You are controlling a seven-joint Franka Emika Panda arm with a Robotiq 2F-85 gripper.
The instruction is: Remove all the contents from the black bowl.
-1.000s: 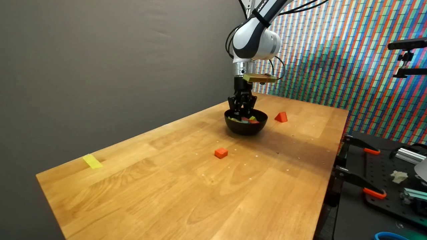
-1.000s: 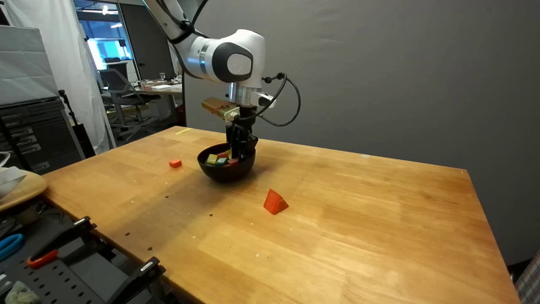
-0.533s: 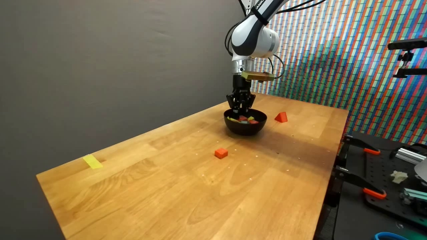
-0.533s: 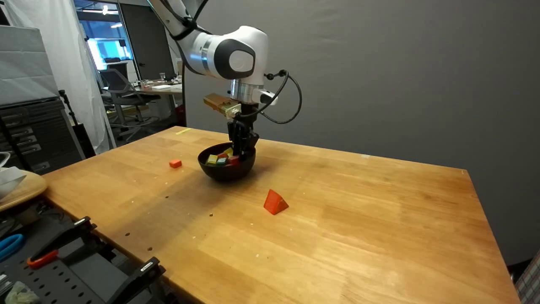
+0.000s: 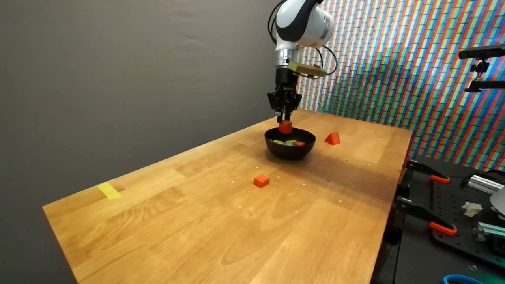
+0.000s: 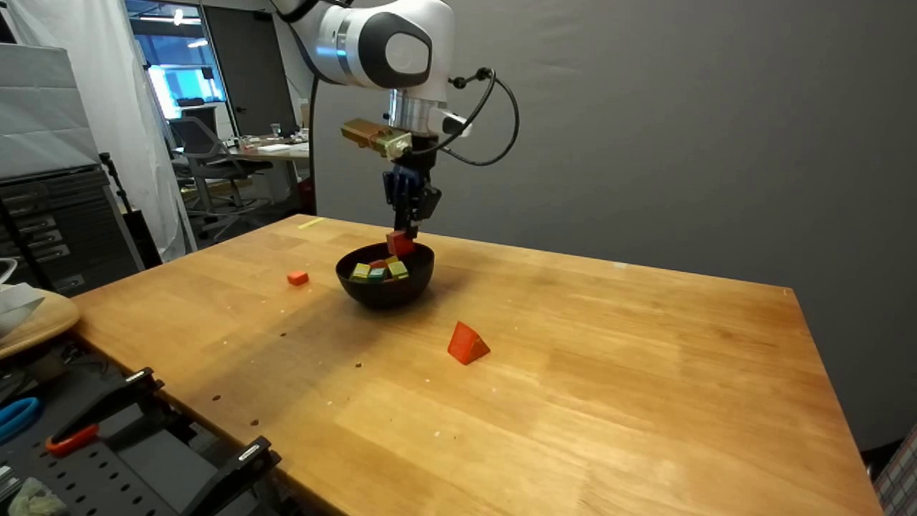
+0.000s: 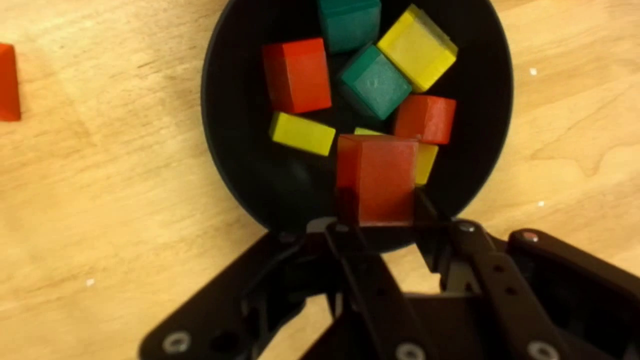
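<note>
Your fingers have risen since half a second ago, when their tips were down inside the black bowl, and they have brought the lifted red block up with them. You have that block pinched between the fingertips, the fingers closed to its width, and both exterior views show it just over the bowl's opening. The bowl itself has kept its place on the wooden surface. Look at your wrist view for what else lies in the bowl: two red blocks, two green blocks, a larger yellow block just beside the lower of the green pair, and a narrow yellow block near the left-hand red one. A yellow patch also shows from behind the lifted red block, perhaps one piece or two; too much is covered for you to tell. Outside the bowl, in both exterior views, you have a loose red block and a red wedge resting on different sides of it, and a strip of yellow tape lies by the edge of the surface.
</note>
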